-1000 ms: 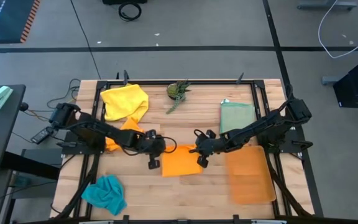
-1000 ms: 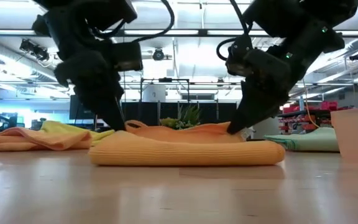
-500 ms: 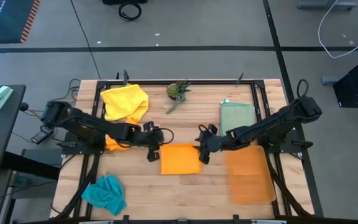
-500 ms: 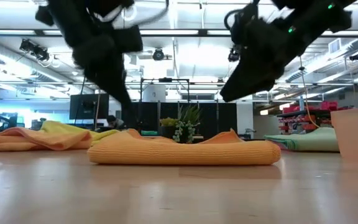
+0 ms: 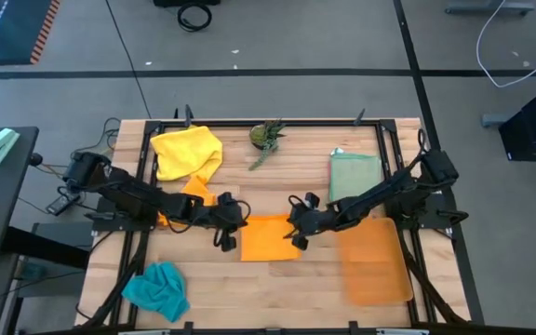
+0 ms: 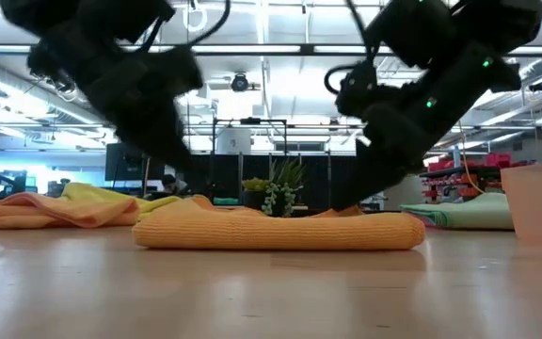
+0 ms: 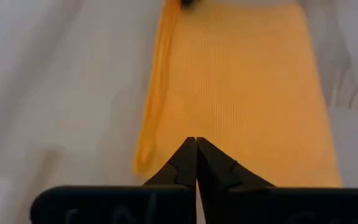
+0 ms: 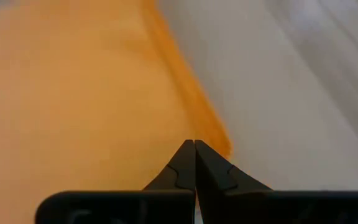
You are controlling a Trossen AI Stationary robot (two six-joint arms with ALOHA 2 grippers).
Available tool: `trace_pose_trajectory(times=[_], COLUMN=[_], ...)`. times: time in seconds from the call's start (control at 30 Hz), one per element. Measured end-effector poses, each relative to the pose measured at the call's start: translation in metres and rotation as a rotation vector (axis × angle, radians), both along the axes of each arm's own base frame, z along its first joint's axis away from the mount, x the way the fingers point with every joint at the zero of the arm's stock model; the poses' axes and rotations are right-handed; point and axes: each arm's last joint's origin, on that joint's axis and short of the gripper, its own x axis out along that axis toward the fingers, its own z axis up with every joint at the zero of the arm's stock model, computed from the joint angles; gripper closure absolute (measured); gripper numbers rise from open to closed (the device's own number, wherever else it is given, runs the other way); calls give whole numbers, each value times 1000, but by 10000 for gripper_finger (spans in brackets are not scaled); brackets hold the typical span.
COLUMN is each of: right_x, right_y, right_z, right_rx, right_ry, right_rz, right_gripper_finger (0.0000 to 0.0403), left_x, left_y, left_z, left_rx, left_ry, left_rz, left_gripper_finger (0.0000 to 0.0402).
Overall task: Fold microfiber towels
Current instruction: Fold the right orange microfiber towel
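Dark fingers of the left gripper [image 5: 225,240] are pressed together with nothing between them, just left of the folded orange towel [image 5: 270,238] at the middle of the high view; in the left wrist view the clenched tips [image 7: 196,151] point at the towel's edge. The right gripper [image 5: 298,238] is likewise clenched and empty, at the towel's right edge, and in the right wrist view its closed tips [image 8: 194,152] sit over the orange cloth near the border with the wood. In the low view the orange towel [image 6: 280,229] lies as a flat folded pad across the centre, with both arms coming down toward its ends.

Further out on the wooden table [image 5: 287,181], a second orange towel [image 5: 190,194] lies crumpled under the left arm, touching a yellow towel [image 5: 186,153] in the upper left. A teal towel [image 5: 157,289] is bunched in the lower left. A pale green towel [image 5: 354,174] lies folded in the upper right, partly under the right arm, and below it stands a translucent orange bin [image 5: 373,260]. A small green plant [image 5: 267,137] stands at the top centre.
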Motion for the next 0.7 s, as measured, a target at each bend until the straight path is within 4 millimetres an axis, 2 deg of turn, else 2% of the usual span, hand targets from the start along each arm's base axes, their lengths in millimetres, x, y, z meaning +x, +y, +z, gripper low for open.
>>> trace_pose_trajectory(times=[0.27, 0.57, 0.7], right_x=[-2, -3, -4], right_y=[-20, -20, -20], right_z=[-12, -14, -10], right_rx=[41, 70, 58], right_ry=[39, 43, 45], right_rz=[-100, -136, -116], right_gripper_finger=[399, 400, 400], left_x=[-3, 3, 5], left_y=[8, 34, 39], left_z=[-19, -41, -40], left_rx=[-17, -6, 13], left_ry=[12, 62, 61], left_rz=[31, 126, 125], left_gripper_finger=[390, 391, 396])
